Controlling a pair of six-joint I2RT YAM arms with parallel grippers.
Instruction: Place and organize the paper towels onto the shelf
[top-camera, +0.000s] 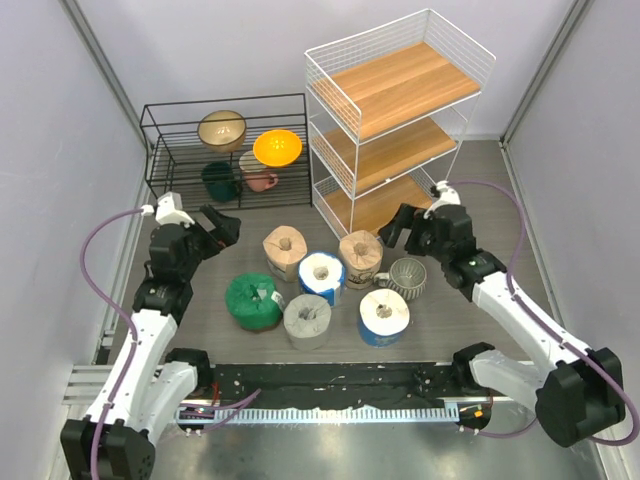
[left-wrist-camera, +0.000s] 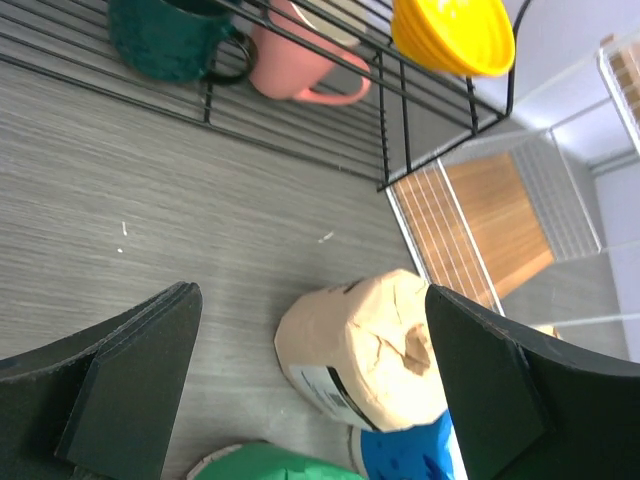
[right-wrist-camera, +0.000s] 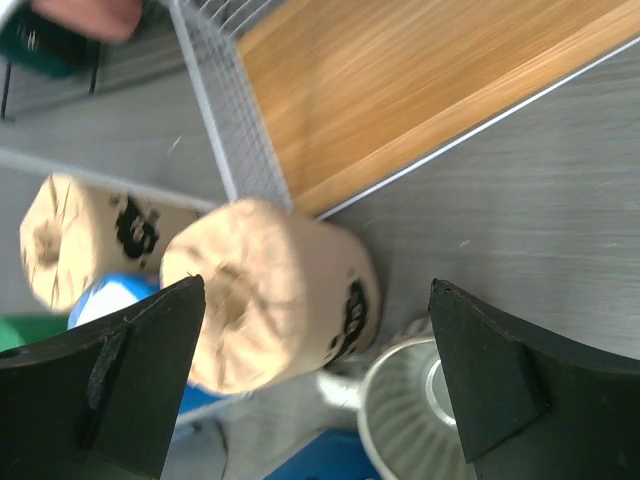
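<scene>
- I'm holding my left gripper (top-camera: 222, 224) wide open, hovering centre-left in the top view.
- I'm holding my right gripper (top-camera: 397, 228) agape too, centre-right, near a tan roll (top-camera: 359, 257).
- Paper towels (top-camera: 307, 320) are all standing on the table (top-camera: 440, 335), mid-frame, below the shelf (top-camera: 400, 85).

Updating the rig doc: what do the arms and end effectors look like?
The left arm and right arm have white link shells with black joints. A purple cable loops from each wrist down toward the base. The left end effector and right end effector are black, with broad, flat, wedge-shaped fingers.
</scene>
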